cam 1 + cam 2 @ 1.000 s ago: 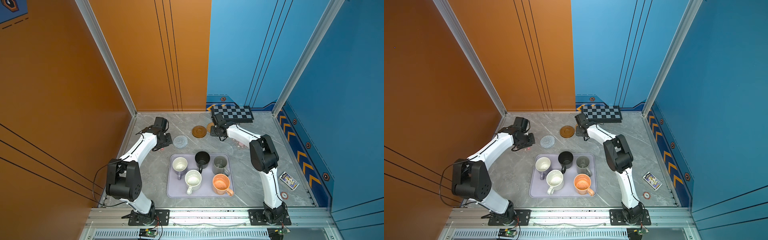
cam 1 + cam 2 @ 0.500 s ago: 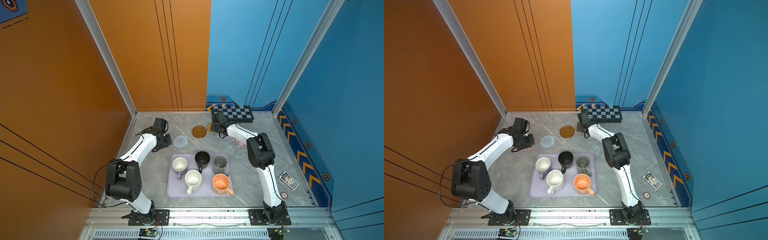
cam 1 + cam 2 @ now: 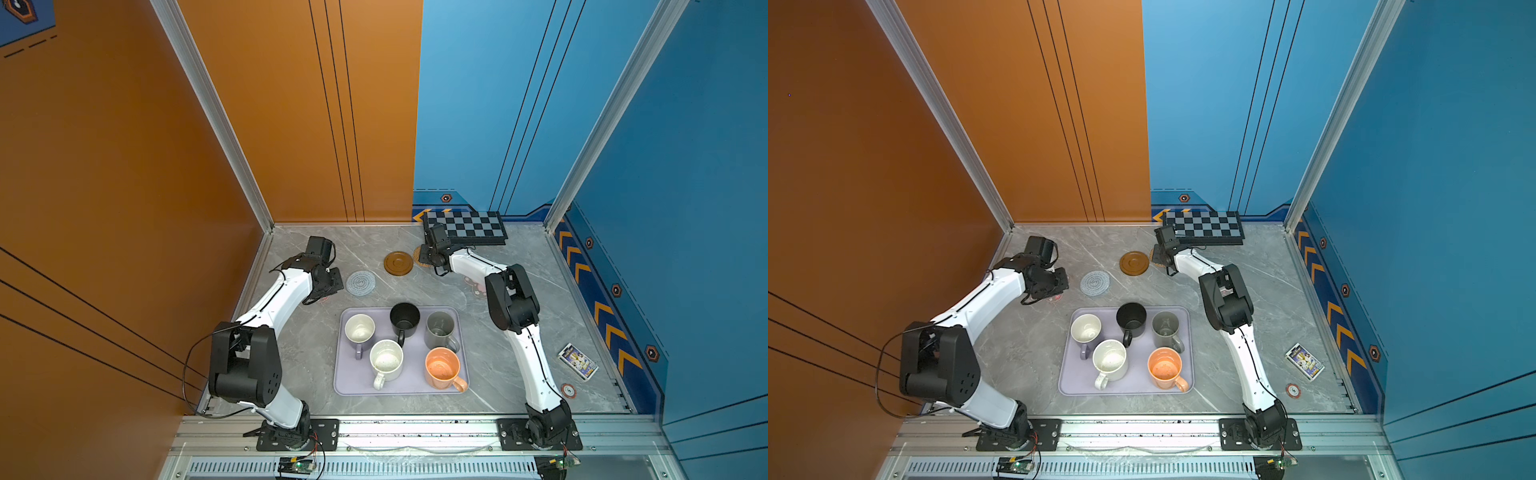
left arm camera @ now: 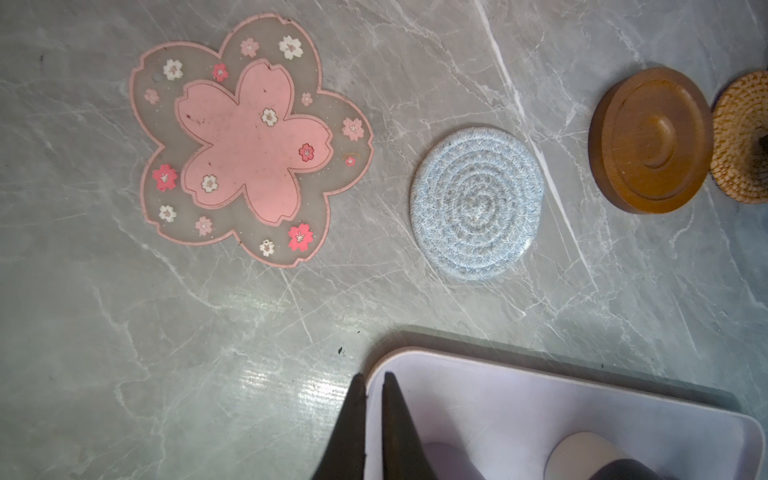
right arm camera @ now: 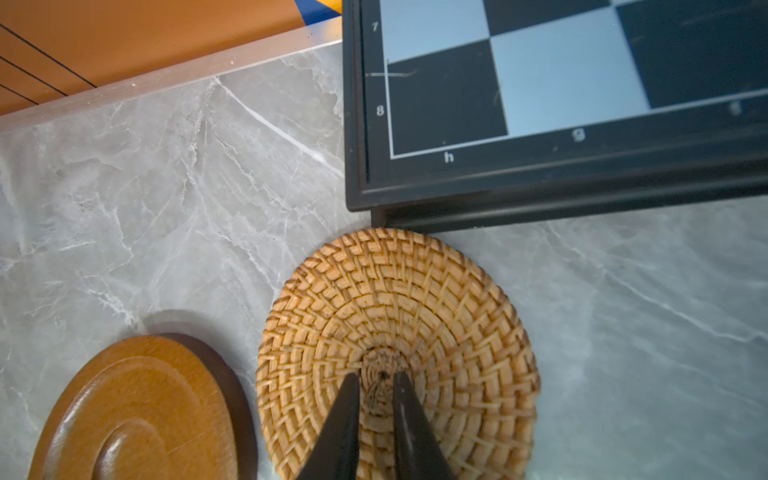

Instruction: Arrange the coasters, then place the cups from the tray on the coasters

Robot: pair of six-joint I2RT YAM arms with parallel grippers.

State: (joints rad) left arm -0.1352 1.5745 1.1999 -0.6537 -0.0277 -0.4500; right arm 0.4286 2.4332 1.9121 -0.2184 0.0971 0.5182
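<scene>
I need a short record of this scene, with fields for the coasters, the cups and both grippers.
coasters: pink flower, grey spiral, wooden disc, rattan; second pink flower partly under right arm
cups: lavender, black, grey, white, orange, all upright on tray
left gripper: shut, empty
right gripper: slightly open, fingers over rattan centre

The bench [image 3: 494, 374] is grey veined stone, walled on 3 sides in both top views. Orange panels [image 3: 104, 166] with thin dark lines cover the left side and half the back; blue panels [image 3: 478, 104] cover the rest. Aluminium posts [image 3: 212, 112] stand at the 2 back corners. Orange chevrons [image 3: 604, 316] line the foot of the right wall. An aluminium rail [image 3: 415, 430] edges the front. A soft glare [image 4: 316, 386] lies on the stone in the left wrist view.
</scene>
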